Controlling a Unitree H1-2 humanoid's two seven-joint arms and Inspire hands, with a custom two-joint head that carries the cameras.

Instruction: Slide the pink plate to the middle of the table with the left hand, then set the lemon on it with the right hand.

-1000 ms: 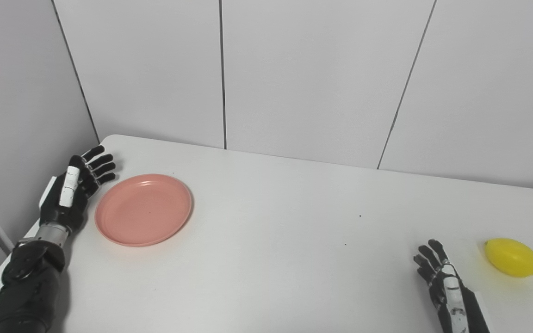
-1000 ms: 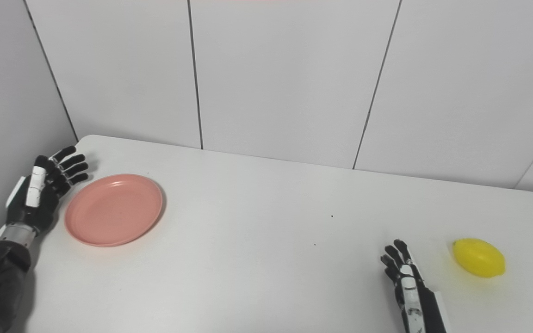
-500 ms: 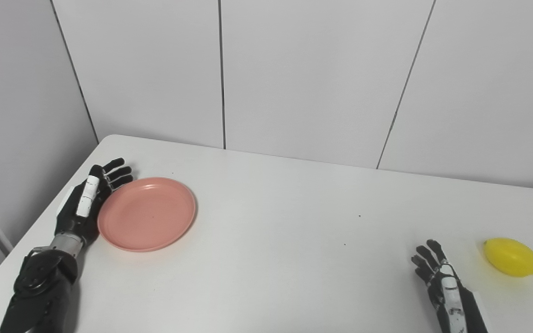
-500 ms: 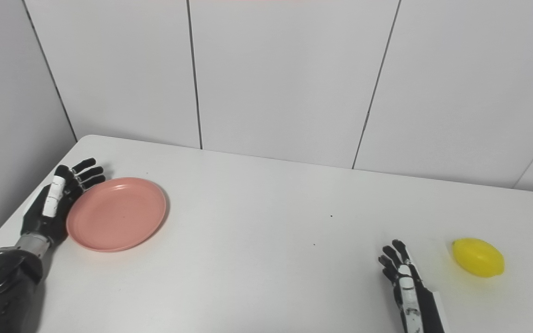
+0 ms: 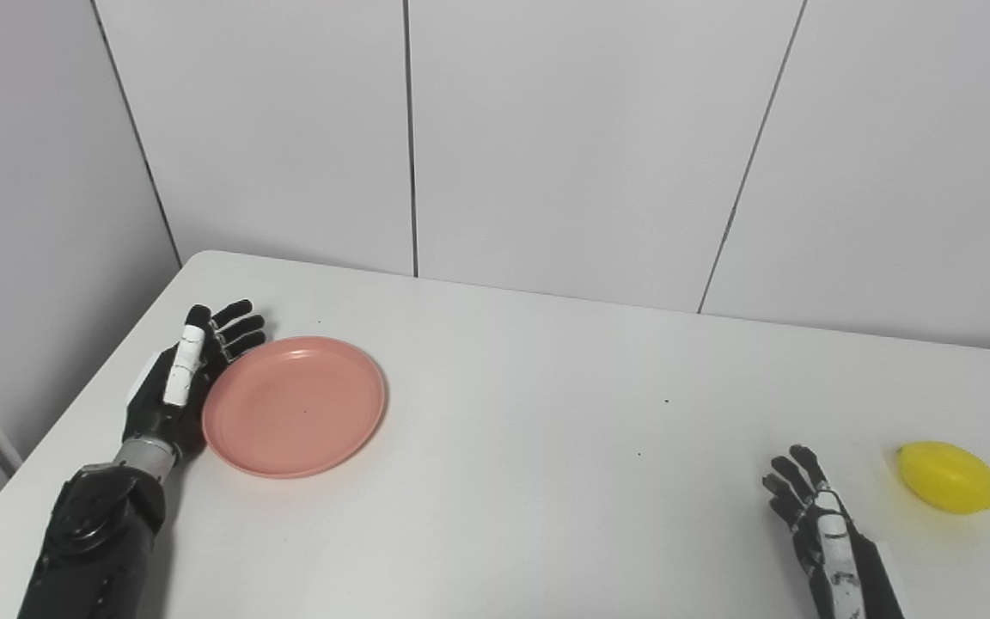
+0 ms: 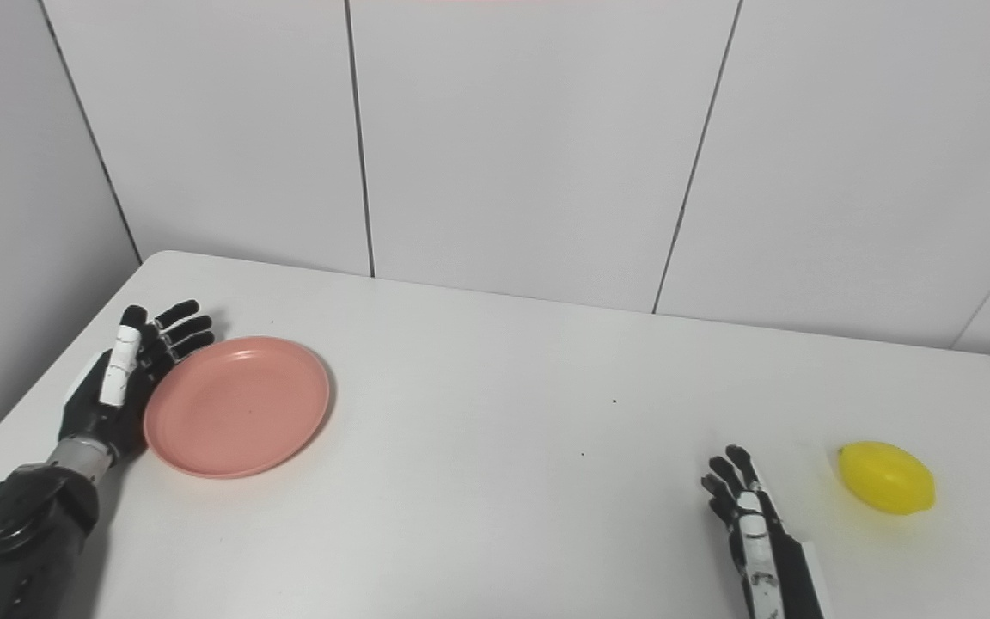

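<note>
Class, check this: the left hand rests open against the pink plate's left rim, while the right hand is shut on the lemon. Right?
Not quite. In the left eye view the right hand is open, apart from the lemon. The left hand at the pink plate is correct.

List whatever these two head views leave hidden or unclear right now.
- Left robot hand: its palm side faces the pink plate, so actual contact with the rim cannot be confirmed in either view.
- Right robot hand: its wrist and arm are cut off by the bottom edge.
- Lemon: its underside and far side are hidden by its own body.
- Table: its near edge lies outside both frames.
</note>
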